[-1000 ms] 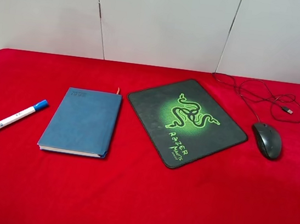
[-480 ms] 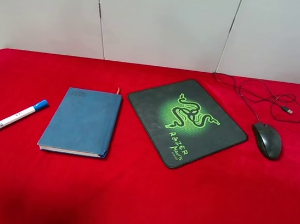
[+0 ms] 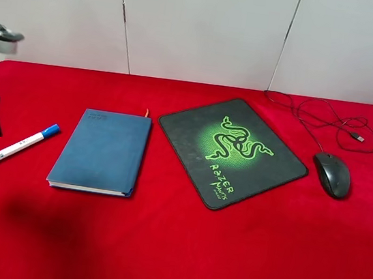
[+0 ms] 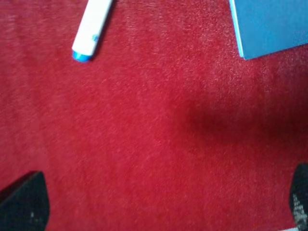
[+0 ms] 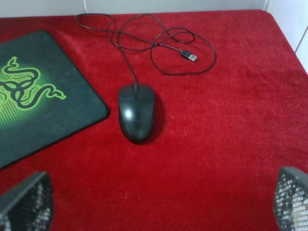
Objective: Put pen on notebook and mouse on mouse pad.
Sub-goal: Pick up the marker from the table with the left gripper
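- Currently, a red worktop (image 3: 172, 248) carries everything.
- The white pen (image 3: 24, 143) lies on the cloth to the left of the blue notebook (image 3: 102, 150), apart from it.
- The black mouse (image 3: 332, 174) sits just right of the mouse pad (image 3: 233, 152), off it, with its cable (image 3: 320, 119) looped behind.
- The left fingers (image 4: 24, 202) are spread wide and empty, near the pen.
- The right fingers (image 5: 26, 199) are spread wide and empty, facing the mouse.

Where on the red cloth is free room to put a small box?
Free: the wide strip of cloth in front of the notebook and mouse pad, and the band behind the notebook. Crowded: the cable loops behind the mouse; the notebook-pad gap is narrow.
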Robot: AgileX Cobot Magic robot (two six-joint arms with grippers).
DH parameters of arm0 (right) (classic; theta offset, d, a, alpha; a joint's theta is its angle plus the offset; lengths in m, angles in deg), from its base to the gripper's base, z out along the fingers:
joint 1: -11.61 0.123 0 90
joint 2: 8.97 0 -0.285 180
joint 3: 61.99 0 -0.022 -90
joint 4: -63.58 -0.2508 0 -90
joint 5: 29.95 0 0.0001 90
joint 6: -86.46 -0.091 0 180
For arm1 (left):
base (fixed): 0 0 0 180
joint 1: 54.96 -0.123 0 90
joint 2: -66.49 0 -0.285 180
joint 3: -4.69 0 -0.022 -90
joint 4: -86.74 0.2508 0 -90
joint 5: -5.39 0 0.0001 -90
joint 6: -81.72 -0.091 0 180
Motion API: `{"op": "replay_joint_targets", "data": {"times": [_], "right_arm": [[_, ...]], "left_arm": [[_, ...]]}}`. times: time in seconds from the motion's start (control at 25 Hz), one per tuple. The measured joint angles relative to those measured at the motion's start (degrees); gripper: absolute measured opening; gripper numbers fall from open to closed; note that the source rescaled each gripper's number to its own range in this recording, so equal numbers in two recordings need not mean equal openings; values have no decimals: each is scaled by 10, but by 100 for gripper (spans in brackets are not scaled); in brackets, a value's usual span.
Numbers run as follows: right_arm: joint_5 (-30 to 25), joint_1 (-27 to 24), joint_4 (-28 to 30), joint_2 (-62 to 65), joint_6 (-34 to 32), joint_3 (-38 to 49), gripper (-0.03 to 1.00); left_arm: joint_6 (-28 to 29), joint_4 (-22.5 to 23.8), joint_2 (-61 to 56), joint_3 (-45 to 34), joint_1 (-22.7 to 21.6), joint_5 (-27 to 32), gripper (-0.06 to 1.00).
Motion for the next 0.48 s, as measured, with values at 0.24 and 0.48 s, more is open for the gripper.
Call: {"op": "replay_joint_targets", "data": {"times": [0.24, 0.48], "right_arm": [[0, 0, 0, 0, 0, 0, 100], [0, 0, 0, 0, 0, 0, 100]], "left_arm": [[-57, 0, 96, 47, -15, -13, 100], [-73, 18, 174, 106, -15, -18, 100]]}}
